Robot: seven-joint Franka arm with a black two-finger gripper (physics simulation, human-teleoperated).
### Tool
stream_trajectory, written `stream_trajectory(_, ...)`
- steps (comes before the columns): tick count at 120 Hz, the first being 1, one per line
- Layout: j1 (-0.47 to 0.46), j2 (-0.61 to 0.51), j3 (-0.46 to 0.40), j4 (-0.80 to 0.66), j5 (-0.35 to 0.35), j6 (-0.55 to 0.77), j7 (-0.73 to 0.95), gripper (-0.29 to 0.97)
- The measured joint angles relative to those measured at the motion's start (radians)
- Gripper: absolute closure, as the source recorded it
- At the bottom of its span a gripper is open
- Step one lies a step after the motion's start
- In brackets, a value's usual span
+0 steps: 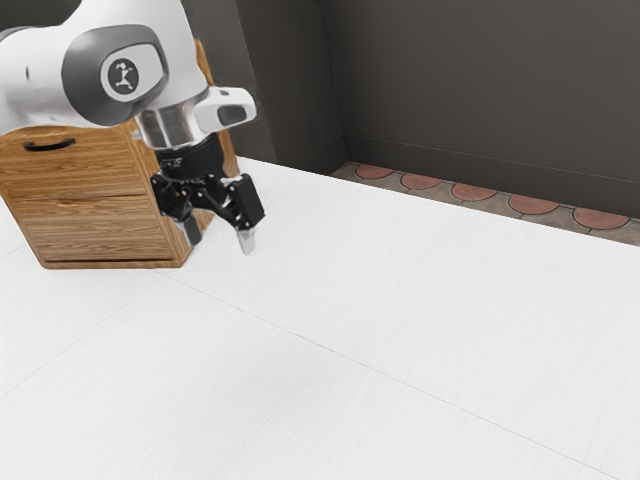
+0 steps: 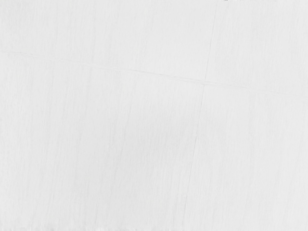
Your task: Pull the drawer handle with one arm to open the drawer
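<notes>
Drawer handle (image 1: pixel 50 145): a small black pull on the upper front of the wooden cabinet (image 1: pixel 90 215). The cabinet stands on the table (image 1: pixel 400 330) close to its far edge, at the exterior view's left. The upper front looks flush with the one below it, so I read the drawer as shut.

Room: the table is broad and white. From the cabinet toward the exterior view's right, and toward the near edge, the surface lies open, crossed by thin seams. The far edge runs on a slant behind the claw. Past it I see a strip of reddish floor tiles (image 1: pixel 520 203) and a dark wall (image 1: pixel 470 80).

Claw (image 1: pixel 220 237): fingers spread wide, tips down, with nothing between them and nothing held. It hangs low over the table at the cabinet's corner toward the exterior view's right. One finger (image 1: pixel 190 230) overlaps that corner in the exterior view; I cannot tell whether it touches the wood. The other finger (image 1: pixel 247 238) is over open table.

Handle against claw: the handle is higher than the fingertips, off toward the exterior view's left, and well apart from them.

In the way: the white upper links of my arm (image 1: pixel 95 65) cover the cabinet's top. The wrist view looks down on white tabletop (image 2: pixel 144 154), where two seams meet (image 2: pixel 204 82).
</notes>
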Motion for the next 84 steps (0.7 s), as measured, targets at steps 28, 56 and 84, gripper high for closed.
stream_trajectory(28,0.120,-0.043,0.003,0.046,-0.006,-0.023,-0.021,0.00)
stream_trajectory(56,0.010,-0.060,0.127,0.070,-0.001,-0.022,-0.235,0.00)
stream_trajectory(84,-0.013,-0.048,0.258,0.069,0.006,-0.019,-0.579,0.00)
